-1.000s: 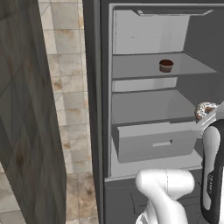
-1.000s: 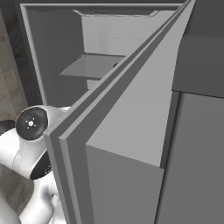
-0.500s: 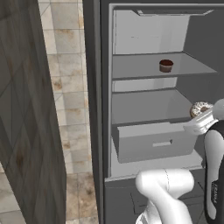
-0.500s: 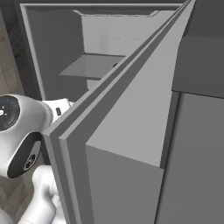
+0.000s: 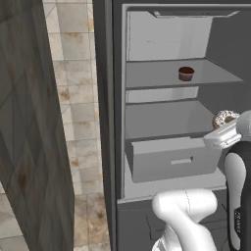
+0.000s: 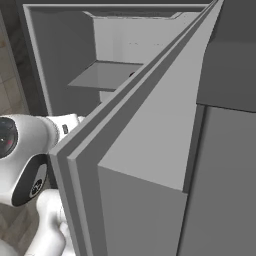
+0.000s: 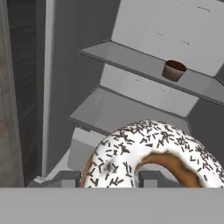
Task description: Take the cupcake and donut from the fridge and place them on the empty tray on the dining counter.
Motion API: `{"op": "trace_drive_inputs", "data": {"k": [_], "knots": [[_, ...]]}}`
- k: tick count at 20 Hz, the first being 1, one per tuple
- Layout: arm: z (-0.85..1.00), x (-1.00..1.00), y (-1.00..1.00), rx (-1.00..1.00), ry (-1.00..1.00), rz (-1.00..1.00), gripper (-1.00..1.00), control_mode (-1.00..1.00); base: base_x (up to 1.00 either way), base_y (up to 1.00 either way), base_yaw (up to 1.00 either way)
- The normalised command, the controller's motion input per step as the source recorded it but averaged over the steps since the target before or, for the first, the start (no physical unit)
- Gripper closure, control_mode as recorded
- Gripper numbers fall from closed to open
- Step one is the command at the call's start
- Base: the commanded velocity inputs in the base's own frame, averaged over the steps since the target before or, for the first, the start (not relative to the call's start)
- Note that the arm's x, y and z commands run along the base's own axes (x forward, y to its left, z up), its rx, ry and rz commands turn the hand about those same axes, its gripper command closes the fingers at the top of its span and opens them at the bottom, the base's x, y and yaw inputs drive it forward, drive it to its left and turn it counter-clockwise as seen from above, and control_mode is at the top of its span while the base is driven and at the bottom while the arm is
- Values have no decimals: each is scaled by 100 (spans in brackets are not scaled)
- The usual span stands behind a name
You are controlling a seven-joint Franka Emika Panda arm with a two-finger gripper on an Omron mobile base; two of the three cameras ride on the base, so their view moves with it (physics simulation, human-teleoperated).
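Observation:
The fridge (image 5: 162,44) stands open. On its upper shelf sits the dark brown cupcake (image 5: 186,73), which the hand view has small at the upper right (image 7: 174,70). My gripper (image 5: 221,131) is at the right edge of the middle shelf, shut on the donut (image 5: 224,118). The hand view looks into the fridge past the white-iced, speckled donut (image 7: 153,157), held close between my gripper's (image 7: 109,180) two fingertips. The tray and the dining counter are out of view.
A light grey drawer (image 5: 171,159) juts out below the middle shelf, just under my hand. The open fridge door (image 6: 150,150) stands close on the arm's right. A wood-grain panel (image 5: 29,127) rises at the left, with a tiled wall (image 5: 73,73) behind it.
My hand with the donut has drifted a little left and up at the shelf edge. In the right base view the arm's round joint has swung left.

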Motion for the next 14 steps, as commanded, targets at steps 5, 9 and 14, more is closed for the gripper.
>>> {"op": "trace_drive_inputs", "data": {"k": [5,9,14], "knots": [[0,0,0,0,0,0,100,100,-49,0,0],[0,0,0,0,0,0,100,100,-97,0,0],[0,0,0,0,0,0,100,100,-100,0,-6]]}}
